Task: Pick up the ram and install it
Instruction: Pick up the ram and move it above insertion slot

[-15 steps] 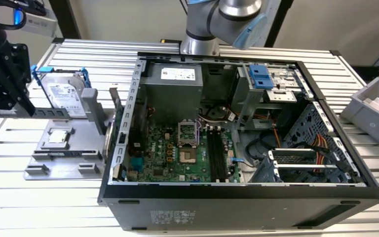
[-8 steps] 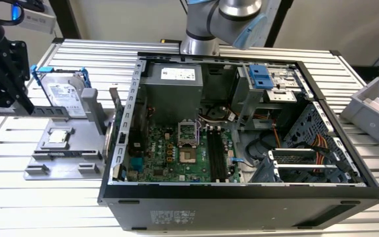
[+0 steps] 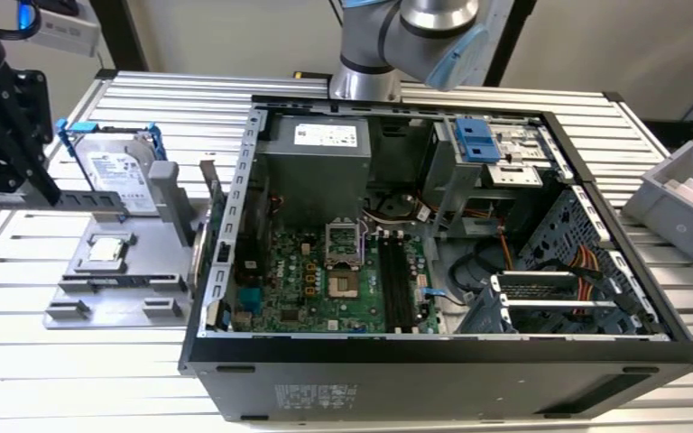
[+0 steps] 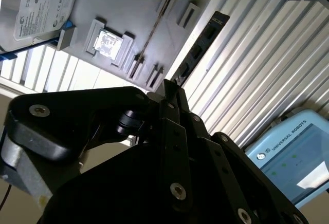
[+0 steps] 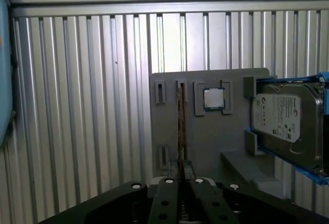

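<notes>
Three views, taken in turn.

Exterior view first. Finds the gripper hanging above the slatted table, off to one side of the open computer case. Puts the ram in the gripper, sticking out from its fingertips, with another stick standing on edge in a slot of the grey parts holder, untouched. Places the processor chip and the hard drive in its blue frame on that same holder, with the motherboard's memory slots far from the gripper, inside the case.

Second wrist view next. Looks past the fingertips, drawn narrow and nearly meeting, with the ram gripped between them. Catches the other stick as a thin edge beyond the tips, apart from them and just beside the processor chip.

First wrist view last. Sets the ram almost straight ahead of the gripper, in line with the narrow gap, held in the fingers and seen edge-on.

Judged risky from here: descending with the ram in the fingers would probably knock it against the holder, tipping or loosening the stick in their grip. Equally, drifting sideways could knock the chip's pocket or the holder's ribs.
</notes>
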Robot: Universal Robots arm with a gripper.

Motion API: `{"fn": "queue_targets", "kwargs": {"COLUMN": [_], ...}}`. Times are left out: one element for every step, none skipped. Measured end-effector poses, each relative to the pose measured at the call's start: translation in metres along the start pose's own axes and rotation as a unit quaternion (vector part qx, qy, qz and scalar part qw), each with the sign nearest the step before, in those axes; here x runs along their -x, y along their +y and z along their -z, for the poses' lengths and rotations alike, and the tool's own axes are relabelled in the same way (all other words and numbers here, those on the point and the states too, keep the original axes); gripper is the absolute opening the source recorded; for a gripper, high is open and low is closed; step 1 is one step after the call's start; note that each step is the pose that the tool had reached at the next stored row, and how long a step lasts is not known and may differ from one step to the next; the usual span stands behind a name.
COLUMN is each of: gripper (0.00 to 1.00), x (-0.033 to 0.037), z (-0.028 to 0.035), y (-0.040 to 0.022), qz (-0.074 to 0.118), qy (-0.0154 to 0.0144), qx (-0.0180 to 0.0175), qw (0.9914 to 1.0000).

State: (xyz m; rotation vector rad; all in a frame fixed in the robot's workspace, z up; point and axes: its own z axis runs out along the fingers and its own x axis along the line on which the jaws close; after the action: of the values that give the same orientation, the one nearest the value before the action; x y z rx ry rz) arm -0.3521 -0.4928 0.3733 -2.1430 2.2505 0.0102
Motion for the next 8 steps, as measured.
{"fn": "queue_targets", "kwargs": {"gripper": [0.00, 0.00, 0.00, 0.00, 0.00, 0.00, 0.00, 0.00], "x": [0.0000, 0.0000, 0.0000, 0.0000, 0.0000, 0.0000, 0.0000, 0.0000], "z": [0.0001, 0.0002, 0.0002, 0.0004, 0.0006, 0.0007, 0.0007, 0.0008], "y": [0.0000, 0.0000, 0.0000, 0.0000, 0.0000, 0.0000, 0.0000, 0.0000], "qz": [0.000, 0.000, 0.000, 0.000, 0.000, 0.000, 0.000, 0.000], "qy": [0.0000, -0.0001, -0.0001, 0.0000, 0.0000, 0.0000, 0.0000, 0.0000], "qx": [0.0000, -0.0001, -0.0001, 0.0000, 0.0000, 0.0000, 0.0000, 0.0000], "qw": [1.00000, 1.00000, 1.00000, 1.00000, 1.00000, 1.00000, 1.00000, 1.00000]}}
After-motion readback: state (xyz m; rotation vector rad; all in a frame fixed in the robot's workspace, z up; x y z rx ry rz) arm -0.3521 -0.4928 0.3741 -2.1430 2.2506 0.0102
